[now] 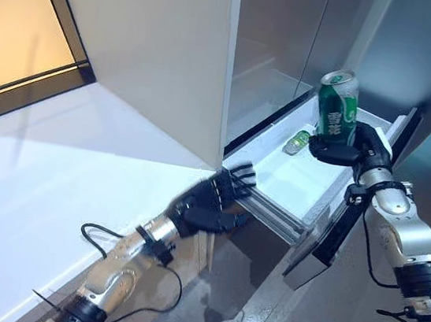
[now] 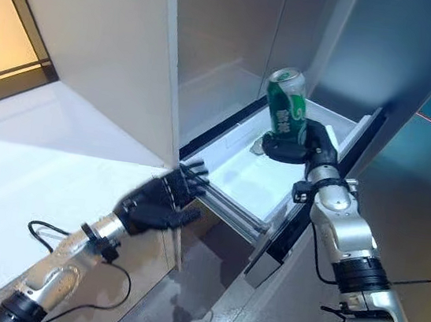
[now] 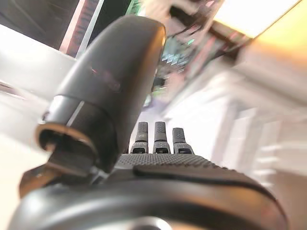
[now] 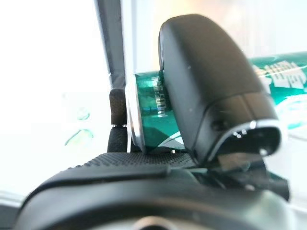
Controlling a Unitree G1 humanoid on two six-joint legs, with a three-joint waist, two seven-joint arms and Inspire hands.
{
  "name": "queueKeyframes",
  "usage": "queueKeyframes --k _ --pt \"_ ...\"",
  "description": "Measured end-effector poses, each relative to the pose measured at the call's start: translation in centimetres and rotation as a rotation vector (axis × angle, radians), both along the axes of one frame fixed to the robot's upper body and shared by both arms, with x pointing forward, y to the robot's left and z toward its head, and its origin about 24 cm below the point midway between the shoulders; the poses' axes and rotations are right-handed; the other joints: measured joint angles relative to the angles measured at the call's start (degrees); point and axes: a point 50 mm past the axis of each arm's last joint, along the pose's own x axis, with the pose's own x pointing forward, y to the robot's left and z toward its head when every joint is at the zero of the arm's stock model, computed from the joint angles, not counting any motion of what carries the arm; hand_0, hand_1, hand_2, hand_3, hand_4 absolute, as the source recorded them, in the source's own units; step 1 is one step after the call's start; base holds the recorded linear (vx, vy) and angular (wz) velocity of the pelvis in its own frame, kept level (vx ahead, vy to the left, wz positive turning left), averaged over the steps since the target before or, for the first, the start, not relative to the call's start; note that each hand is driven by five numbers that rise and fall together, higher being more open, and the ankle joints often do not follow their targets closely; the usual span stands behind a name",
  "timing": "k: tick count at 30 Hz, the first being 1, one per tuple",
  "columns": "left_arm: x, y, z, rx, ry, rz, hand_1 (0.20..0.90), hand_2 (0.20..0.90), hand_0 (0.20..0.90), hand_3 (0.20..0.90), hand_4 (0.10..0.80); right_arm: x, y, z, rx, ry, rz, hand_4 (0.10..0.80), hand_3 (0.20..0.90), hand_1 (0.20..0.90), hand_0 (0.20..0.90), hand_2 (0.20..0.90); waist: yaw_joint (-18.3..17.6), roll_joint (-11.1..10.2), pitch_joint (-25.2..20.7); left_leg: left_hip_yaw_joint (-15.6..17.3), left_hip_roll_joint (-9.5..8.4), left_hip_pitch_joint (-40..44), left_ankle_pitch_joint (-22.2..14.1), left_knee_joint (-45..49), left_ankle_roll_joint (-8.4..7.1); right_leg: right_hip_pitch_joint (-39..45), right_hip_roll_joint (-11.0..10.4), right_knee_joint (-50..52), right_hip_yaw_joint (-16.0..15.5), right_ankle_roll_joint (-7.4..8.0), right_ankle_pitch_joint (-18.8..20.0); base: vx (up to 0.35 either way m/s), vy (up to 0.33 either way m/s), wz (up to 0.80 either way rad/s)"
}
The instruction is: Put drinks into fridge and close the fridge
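Observation:
My right hand [image 1: 354, 150] is shut on a green can [image 1: 338, 104] and holds it upright above the white pulled-out fridge drawer [image 1: 288, 182]. The right wrist view shows the thumb [image 4: 211, 86] wrapped over the can [image 4: 153, 115]. Another green drink [image 1: 297, 141] lies flat on the drawer floor, just left of the held can. My left hand [image 1: 212, 200] is open, with straight fingers against the drawer's front left corner; the fingers [image 3: 156, 139] show straight in the left wrist view.
A white panel rises at the left, the fridge's closed grey front behind the drawer. The dark-edged drawer front [image 1: 333, 232] hangs toward me. A white counter [image 1: 35, 201] lies at the left. Grey floor [image 1: 275, 312] is below.

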Motion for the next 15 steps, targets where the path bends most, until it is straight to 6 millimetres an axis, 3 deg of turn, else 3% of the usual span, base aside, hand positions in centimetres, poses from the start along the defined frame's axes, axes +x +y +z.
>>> queueKeyframes --k 5,11,15 --pt "-3.0 0.0 -3.9 0.08 0.167 -0.129 0.9 0.9 0.9 0.9 0.8 -0.1 -2.8 -2.5 0.008 0.115 -0.114 0.1 0.2 0.3 0.3 0.3 1.99 0.64 0.46 -1.51 -0.06 -0.11 0.06 0.0 -0.06 0.53 -0.13 0.0 -0.94 0.09 -0.49 0.077 -0.016 0.18" --pt "-5.6 1.1 -8.2 0.232 0.344 -0.181 0.9 0.9 0.9 0.9 0.8 0.2 -3.7 -3.9 -0.104 0.211 -0.146 0.1 0.2 0.3 0.3 0.3 3.01 2.31 1.77 -2.54 -0.34 -0.69 0.42 0.04 -0.01 0.5 -0.48 0.0 -2.23 0.23 -0.71 0.055 -0.025 0.12" --pt "-7.7 3.7 -12.5 0.473 0.479 -0.137 0.9 0.9 0.9 0.9 0.8 0.7 -4.0 -4.0 -0.182 0.259 -0.146 0.1 0.2 0.3 0.3 0.3 3.23 1.53 2.55 -3.79 -0.64 -2.87 0.51 0.9 -0.15 -0.82 -0.58 0.01 -3.43 0.2 -0.86 0.006 -0.037 0.17"
